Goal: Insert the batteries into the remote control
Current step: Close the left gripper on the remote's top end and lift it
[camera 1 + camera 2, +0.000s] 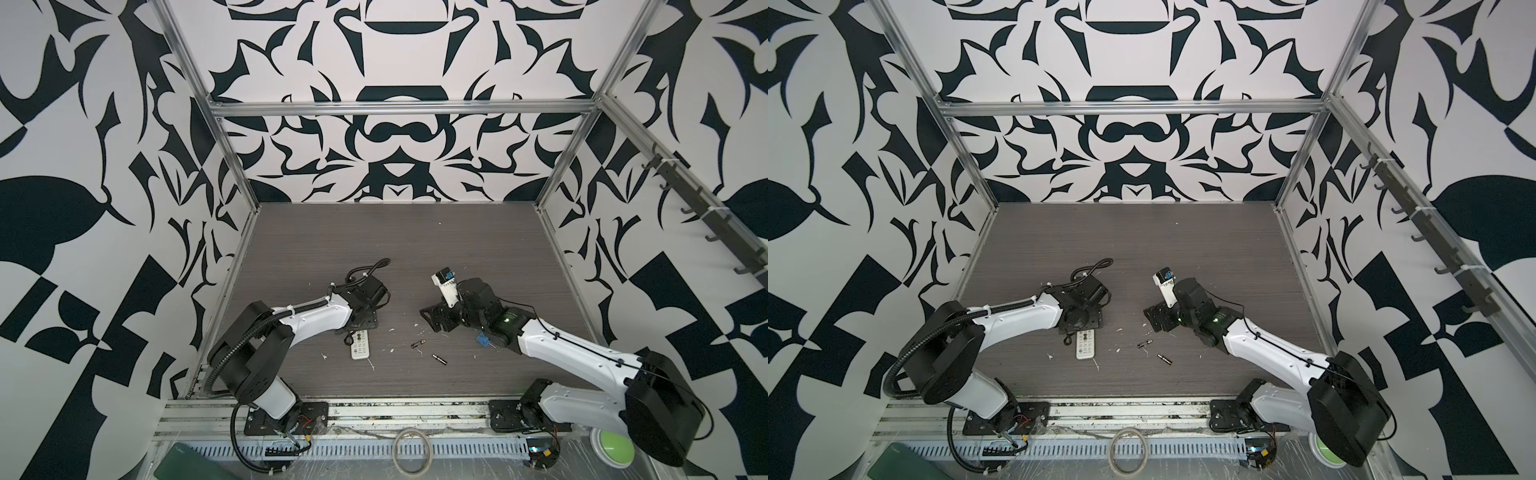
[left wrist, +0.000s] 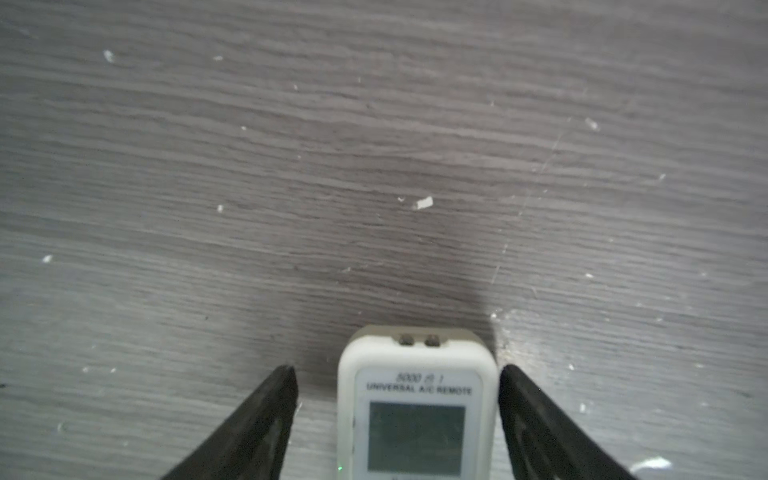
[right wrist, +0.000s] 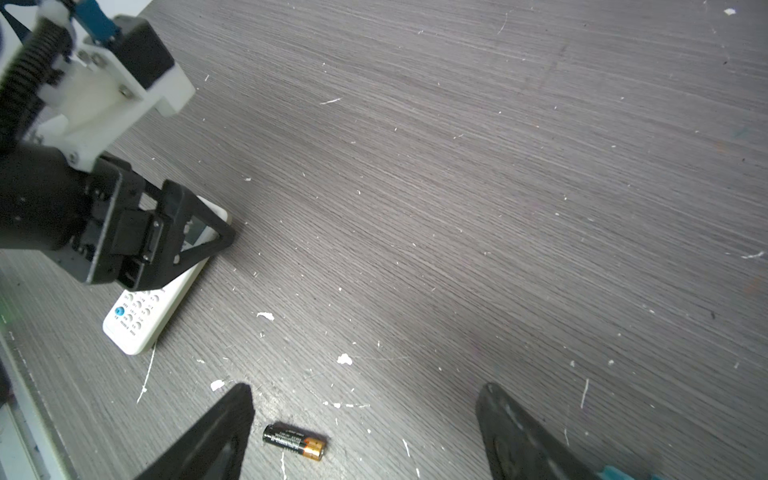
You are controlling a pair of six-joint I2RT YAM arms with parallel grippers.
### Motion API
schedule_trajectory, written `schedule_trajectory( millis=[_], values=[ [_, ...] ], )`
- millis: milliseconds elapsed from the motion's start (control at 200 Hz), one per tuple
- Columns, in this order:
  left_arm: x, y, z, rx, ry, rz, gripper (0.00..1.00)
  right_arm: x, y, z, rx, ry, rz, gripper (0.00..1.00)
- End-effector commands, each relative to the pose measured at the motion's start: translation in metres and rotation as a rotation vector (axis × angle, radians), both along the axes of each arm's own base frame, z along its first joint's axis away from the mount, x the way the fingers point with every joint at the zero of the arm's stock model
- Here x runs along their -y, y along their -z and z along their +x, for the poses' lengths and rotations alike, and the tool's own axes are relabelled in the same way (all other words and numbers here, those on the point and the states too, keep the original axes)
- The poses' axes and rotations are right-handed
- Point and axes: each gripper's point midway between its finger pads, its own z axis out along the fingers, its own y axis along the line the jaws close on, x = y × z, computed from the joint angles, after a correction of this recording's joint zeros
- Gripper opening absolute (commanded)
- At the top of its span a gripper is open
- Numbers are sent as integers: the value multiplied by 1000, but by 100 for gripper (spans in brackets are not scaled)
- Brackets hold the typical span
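Straddles the screen end of the remote control (image 2: 417, 415) with the left pincer (image 2: 395, 372), released: a gap at one finger, barely any at the other. Hides that end in both top views. Hovers above the desk with the right pincer (image 3: 365, 390), released wide, empty. Leaves both batteries loose on the desk (image 1: 374, 249), between the arms. Strewn around with white flecks (image 3: 344, 359).

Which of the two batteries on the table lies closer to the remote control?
The rear battery, which in both top views lies just right of the remote control. The other battery lies farther right and nearer the front.
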Motion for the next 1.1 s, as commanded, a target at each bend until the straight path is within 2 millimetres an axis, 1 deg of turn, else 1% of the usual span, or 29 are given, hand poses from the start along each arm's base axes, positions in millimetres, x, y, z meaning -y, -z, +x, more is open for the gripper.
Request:
schedule_trajectory(
  millis=[0,135,430,590,740,850,930,1000,1095],
  values=[
    [9,-2,6,12,-8,5,76,-5,-10,3,29,1,36,87],
    [10,2,5,4,-4,22,74,-4,-12,3,34,3,41,84],
    [8,2,2,5,-6,47,64,-3,-16,2,40,4,46,82],
    [4,-1,2,17,-14,55,56,-2,-19,0,44,4,52,80],
    [6,-9,4,39,-15,38,43,-4,-21,-3,39,-7,70,78],
    [7,-21,7,75,-17,10,38,-7,-27,-7,38,-25,94,77],
    [11,-35,10,124,-6,-40,35,-10,-35,-10,46,-50,125,77],
    [17,-52,14,188,7,-111,31,-15,-45,-15,49,-75,169,78],
    [26,-78,17,276,32,-223,29,-21,-54,-19,29,-98,210,78]
  ],
)
